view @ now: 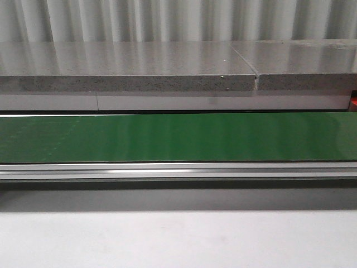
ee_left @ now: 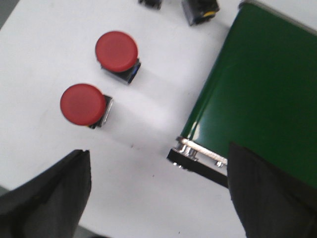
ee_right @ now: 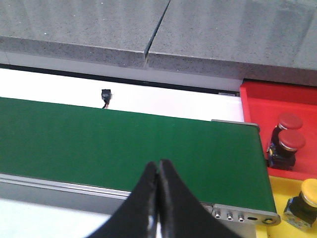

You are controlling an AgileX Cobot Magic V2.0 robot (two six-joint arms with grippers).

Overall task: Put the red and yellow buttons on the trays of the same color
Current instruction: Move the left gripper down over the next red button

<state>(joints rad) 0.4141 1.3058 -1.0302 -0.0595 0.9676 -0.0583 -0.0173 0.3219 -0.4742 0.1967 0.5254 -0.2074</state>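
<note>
Two red buttons (ee_left: 116, 51) (ee_left: 82, 104) lie on the white table in the left wrist view, beside the end of the green belt (ee_left: 262, 99). My left gripper (ee_left: 158, 163) hangs open above the bare table near them, holding nothing. In the right wrist view my right gripper (ee_right: 158, 166) is shut and empty over the belt (ee_right: 124, 148). Beyond the belt's end a red tray (ee_right: 277, 99) holds two red buttons (ee_right: 290, 120) (ee_right: 291, 140), and a yellow tray (ee_right: 292, 198) holds a yellow button (ee_right: 309, 191). Neither gripper shows in the front view.
The green belt (view: 178, 137) runs across the front view with a metal rail (view: 178, 169) along its near edge and a grey stone ledge (view: 128, 72) behind. Two dark parts (ee_left: 200, 10) lie at the table's far side. A small black plug (ee_right: 105, 94) sits behind the belt.
</note>
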